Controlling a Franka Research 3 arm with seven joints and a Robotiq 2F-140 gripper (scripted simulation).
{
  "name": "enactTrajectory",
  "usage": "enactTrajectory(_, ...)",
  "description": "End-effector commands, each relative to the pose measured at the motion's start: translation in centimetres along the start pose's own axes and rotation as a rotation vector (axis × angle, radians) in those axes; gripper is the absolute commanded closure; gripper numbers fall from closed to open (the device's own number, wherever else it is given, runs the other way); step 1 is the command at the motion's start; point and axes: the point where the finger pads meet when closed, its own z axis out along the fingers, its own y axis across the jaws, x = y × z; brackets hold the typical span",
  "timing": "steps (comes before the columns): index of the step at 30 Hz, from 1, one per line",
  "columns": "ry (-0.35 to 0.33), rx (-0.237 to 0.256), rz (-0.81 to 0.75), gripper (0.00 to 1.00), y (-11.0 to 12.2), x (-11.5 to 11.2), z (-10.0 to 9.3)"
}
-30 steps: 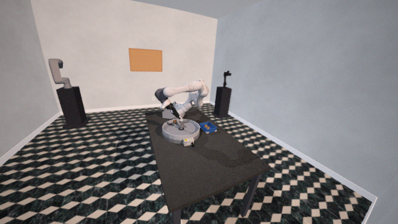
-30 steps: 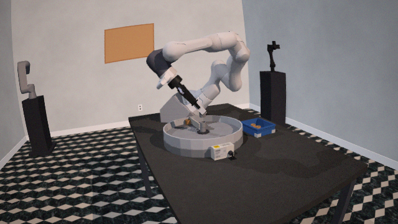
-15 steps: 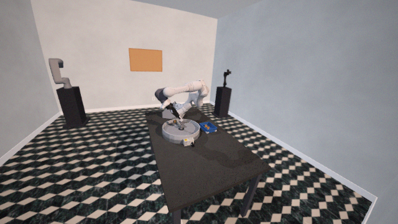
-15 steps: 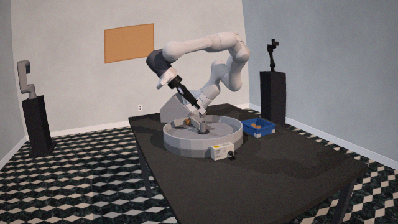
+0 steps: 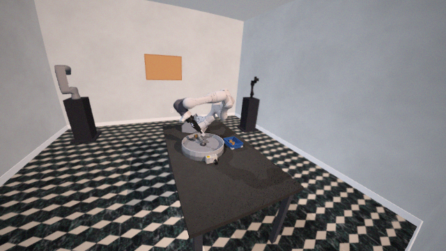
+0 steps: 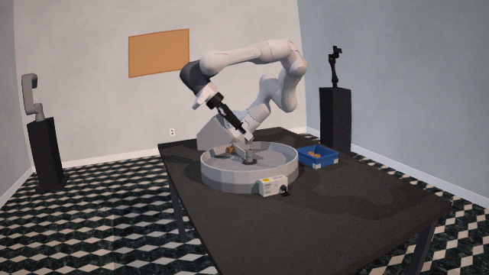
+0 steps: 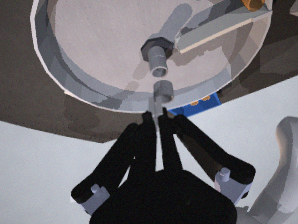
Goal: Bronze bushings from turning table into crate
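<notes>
My gripper points down over the middle of the turning table. Its fingers are shut on a short grey steel bushing, which hangs at the tips, off to one side of them. Below it, with a gap between, a grey tube stands on a dark base at the table's centre. A bronze bushing lies beside the pale bar, near the rim. Bronze bushings lie in the blue crate.
The pale bar reaches from near the centre to the turning table's raised rim. The crate stands close to the right of that rim in the exterior view. A white box with a black knob stands at the front.
</notes>
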Motion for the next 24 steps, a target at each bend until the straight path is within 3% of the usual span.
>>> enactTrajectory(1,-0.002,0.002,0.005,1.00,-0.08,-0.05,-0.08)
enactTrajectory(24,-0.002,0.002,0.005,1.00,-0.03,0.09,-0.20)
